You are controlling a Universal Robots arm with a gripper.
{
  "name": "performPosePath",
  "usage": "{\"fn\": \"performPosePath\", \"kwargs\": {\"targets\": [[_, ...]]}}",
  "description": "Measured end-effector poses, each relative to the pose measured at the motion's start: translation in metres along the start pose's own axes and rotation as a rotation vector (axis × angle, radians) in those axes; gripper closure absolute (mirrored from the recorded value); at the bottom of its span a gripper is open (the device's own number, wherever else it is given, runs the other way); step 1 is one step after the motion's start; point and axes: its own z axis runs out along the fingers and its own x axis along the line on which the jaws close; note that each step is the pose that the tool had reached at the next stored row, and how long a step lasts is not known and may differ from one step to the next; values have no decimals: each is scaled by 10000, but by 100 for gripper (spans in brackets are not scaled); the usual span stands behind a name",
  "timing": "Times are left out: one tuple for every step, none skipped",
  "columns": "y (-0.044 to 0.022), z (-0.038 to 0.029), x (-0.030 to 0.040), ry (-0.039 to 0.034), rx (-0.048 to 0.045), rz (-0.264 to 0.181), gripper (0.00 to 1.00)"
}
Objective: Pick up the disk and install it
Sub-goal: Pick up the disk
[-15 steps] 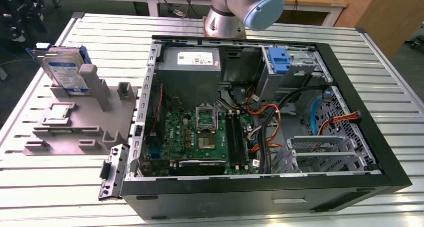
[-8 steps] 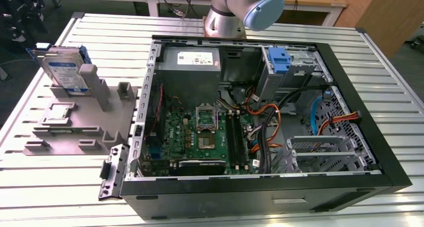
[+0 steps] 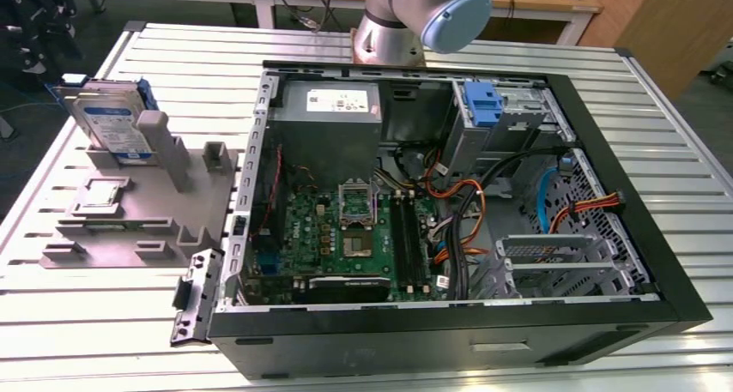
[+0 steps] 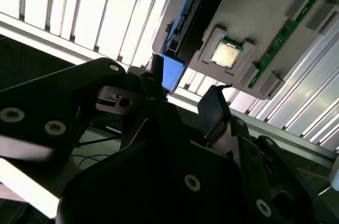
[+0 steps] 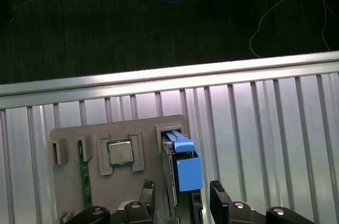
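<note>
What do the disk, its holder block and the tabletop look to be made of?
The disk: silver-grey, metal-looking casing, framed by a smooth blue carrier, likely plastic. The holder block: uniform matt grey, probably plastic. The tabletop: ribbed, brightly reflecting slats, likely aluminium.

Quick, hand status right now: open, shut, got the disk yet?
Hand: open, holding nothing. The disk stands on edge in its grey holder, not gripped.
</note>
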Motion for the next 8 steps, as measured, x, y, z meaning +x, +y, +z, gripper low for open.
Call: {"fn": "performPosePath", "kwargs": {"targets": [[0, 13, 1, 6, -15, -179, 47], [1, 30, 3, 8, -28, -342, 47], [4, 46, 5, 5, -35, -428, 47], [8, 64, 6, 2, -39, -473, 47], [17, 96, 10, -28, -40, -520, 47], [21, 110, 11, -51, -39, -526, 47], [28, 124, 13, -74, -38, -532, 47], [35, 139, 15, -98, -35, -538, 47]]}}
